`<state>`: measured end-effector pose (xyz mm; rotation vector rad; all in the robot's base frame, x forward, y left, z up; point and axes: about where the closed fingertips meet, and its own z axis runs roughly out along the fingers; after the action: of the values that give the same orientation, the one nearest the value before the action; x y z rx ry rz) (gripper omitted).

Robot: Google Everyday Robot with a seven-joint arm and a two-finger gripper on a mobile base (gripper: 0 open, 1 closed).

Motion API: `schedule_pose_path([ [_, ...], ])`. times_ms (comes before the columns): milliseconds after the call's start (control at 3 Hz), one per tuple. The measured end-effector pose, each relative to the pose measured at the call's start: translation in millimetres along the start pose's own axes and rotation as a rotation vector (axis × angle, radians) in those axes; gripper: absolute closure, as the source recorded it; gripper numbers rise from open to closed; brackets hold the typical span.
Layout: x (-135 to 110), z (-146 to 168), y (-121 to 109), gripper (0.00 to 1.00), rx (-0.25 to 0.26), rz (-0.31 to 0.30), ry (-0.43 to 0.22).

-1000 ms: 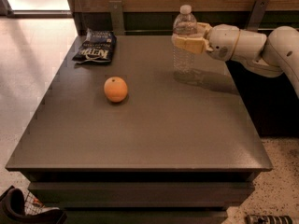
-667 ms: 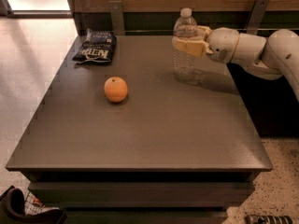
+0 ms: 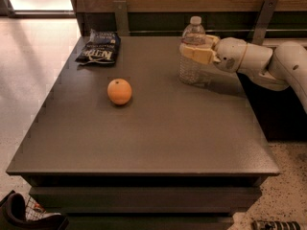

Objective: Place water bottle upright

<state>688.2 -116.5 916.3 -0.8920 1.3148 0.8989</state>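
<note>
The water bottle (image 3: 190, 72) is standing upright, cap up, far right on the table (image 3: 144, 143), the gripper (image 3: 191, 50) clamping its upper body below the shoulder.

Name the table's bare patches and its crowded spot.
Bare: the whole near half of the table, in front of the orange; also between orange and water bottle. Crowded: far right, where the gripper holds the bottle; chip bag takes far left.

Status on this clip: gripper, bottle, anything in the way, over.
Arm's gripper at far right of table, shut on water bottle. Bottle upright, base on tabletop. Off to its left: orange and chip bag, not in the way.
</note>
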Motion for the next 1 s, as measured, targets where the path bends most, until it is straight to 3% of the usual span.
schedule_pose_path([
  [333, 1.4, -0.4, -0.1, 1.0, 0.001, 0.009, -0.002],
  [667, -1.3, -0.2, -0.1, 0.84, 0.001, 0.009, -0.002],
  [1000, -1.8, 0.0, -0.1, 0.61, 0.0, 0.009, -0.002],
])
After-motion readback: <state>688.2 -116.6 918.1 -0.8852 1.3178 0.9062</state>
